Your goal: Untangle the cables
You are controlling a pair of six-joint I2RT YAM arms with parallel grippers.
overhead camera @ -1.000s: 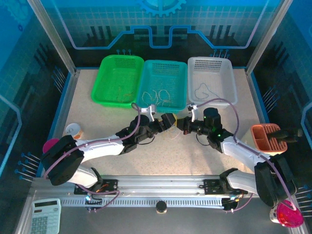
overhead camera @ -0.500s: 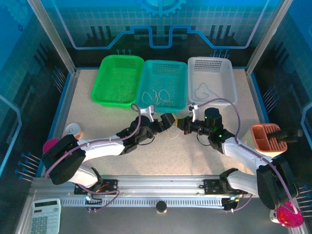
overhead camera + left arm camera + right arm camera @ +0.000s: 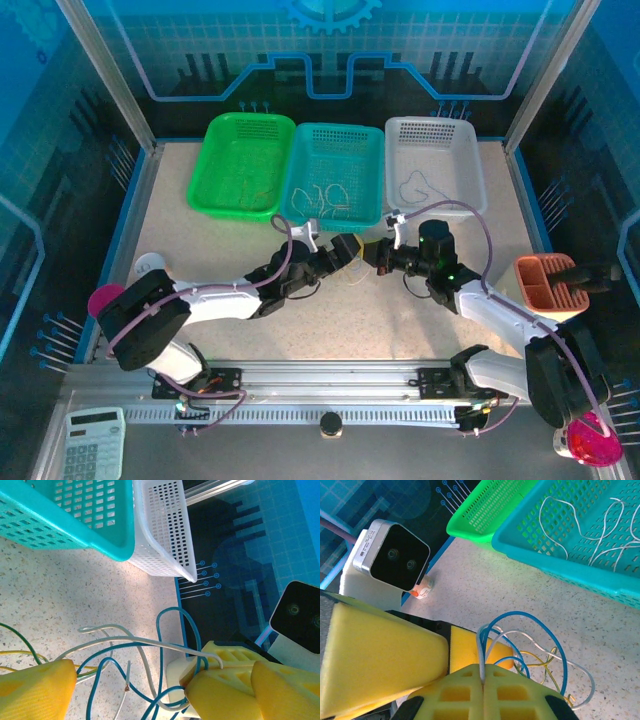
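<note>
We see thin flexible cables [image 3: 536,646] in dark blue, whitish and yellow over a beige speckled tabletop [image 3: 485,585]. At upper centre in the top view sit a bright green perforated plastic basket [image 3: 243,165], a teal perforated basket [image 3: 335,170] and a white perforated basket [image 3: 435,160]. The right gripper [image 3: 482,675] has waffle-patterned yellow pads [image 3: 455,692]

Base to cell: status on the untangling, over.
Left end effector open, at the cables. Right end effector shut on a whitish cable. Blue, whitish, yellow strands tangled above the table. Teal basket close beyond.
</note>
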